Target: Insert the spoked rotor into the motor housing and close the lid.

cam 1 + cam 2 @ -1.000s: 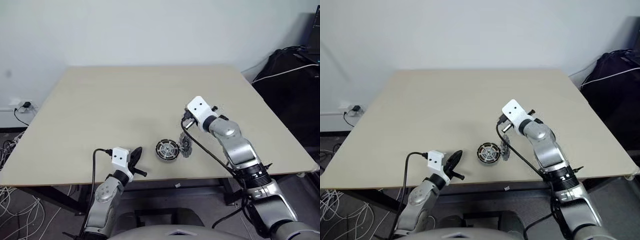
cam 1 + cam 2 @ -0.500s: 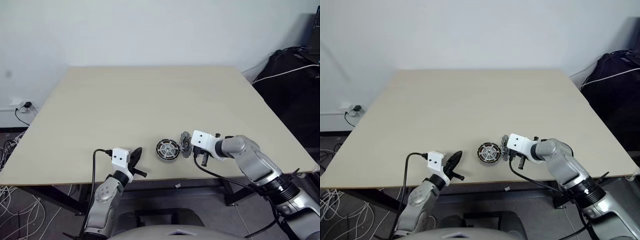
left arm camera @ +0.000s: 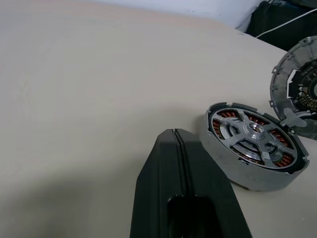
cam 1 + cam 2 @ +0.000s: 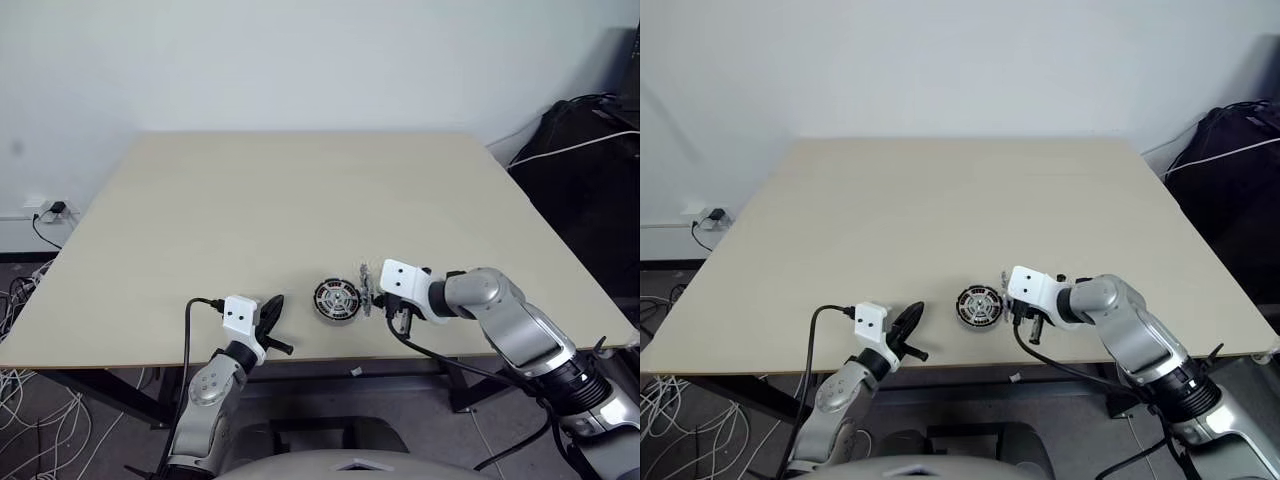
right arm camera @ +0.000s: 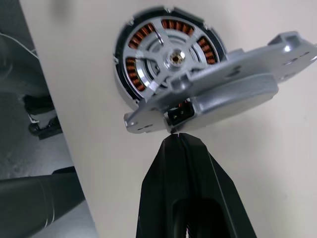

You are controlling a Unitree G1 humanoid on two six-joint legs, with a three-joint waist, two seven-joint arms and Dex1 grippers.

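While lid [image 5: 233,94] tilts (rotor [image 5: 171,59] seated)

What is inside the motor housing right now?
The spoked rotor sits inside the motor housing, with copper-brown windings showing between its spokes. The lid stands tilted on edge beside it, not closed over it. Anything beneath the rotor is covered.

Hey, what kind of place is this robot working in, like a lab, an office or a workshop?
Probably a plain lab or office room used for robot tests. A bare pale table stands against a blank white wall, loose cables and a wall socket sit to one side, and the motor housing lies near the table's front edge.
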